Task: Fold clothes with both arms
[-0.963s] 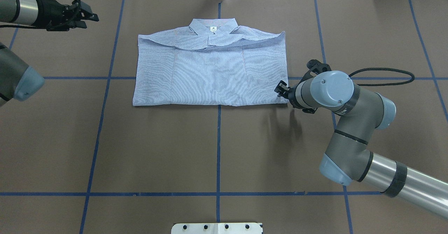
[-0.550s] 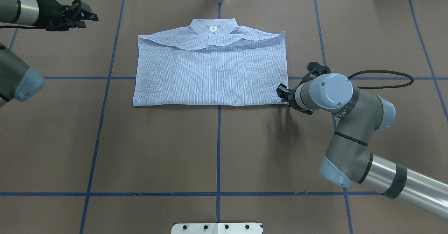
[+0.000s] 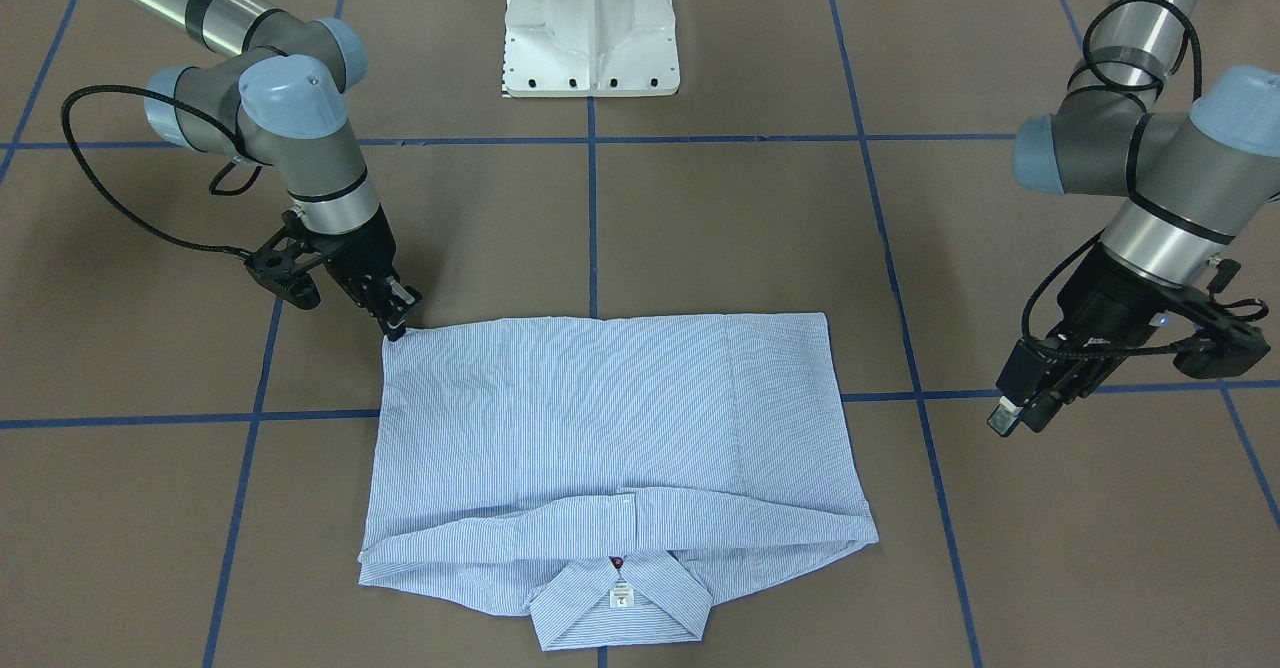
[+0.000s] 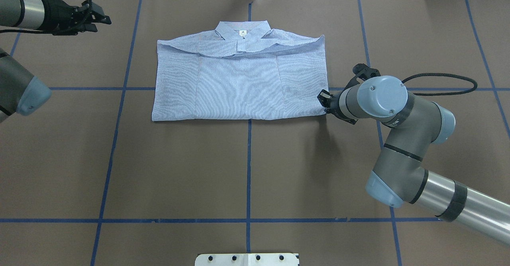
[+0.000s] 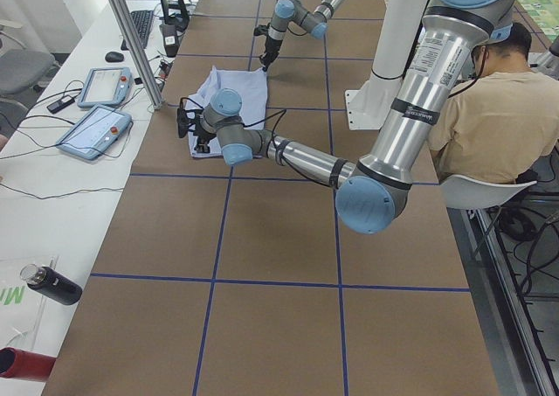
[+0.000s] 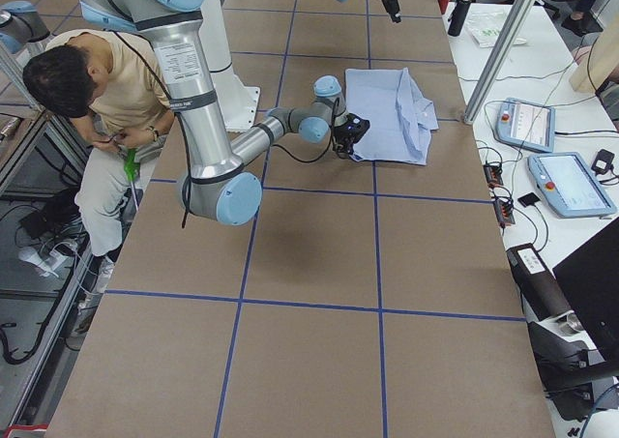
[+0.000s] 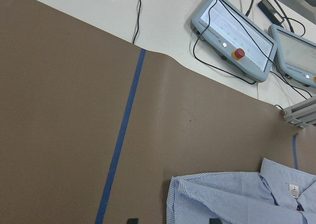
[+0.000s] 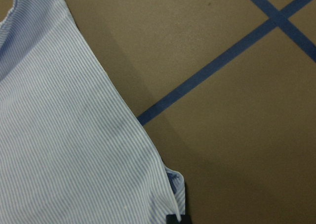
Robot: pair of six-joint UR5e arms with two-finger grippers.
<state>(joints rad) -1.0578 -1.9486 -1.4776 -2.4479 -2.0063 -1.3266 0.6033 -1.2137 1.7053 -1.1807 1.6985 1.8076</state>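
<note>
Pinching the robot-side right corner of the folded striped shirt (image 4: 239,83), the right gripper (image 3: 398,322) sits low over the brown worktop (image 4: 179,170), its jaws closed on the fabric. The shirt lies flat at the worktop's middle, collar (image 4: 243,33) pointing away from the robot. Well off to the other side, the left gripper (image 3: 1003,418) hovers with fingers spread, holding nothing
</note>
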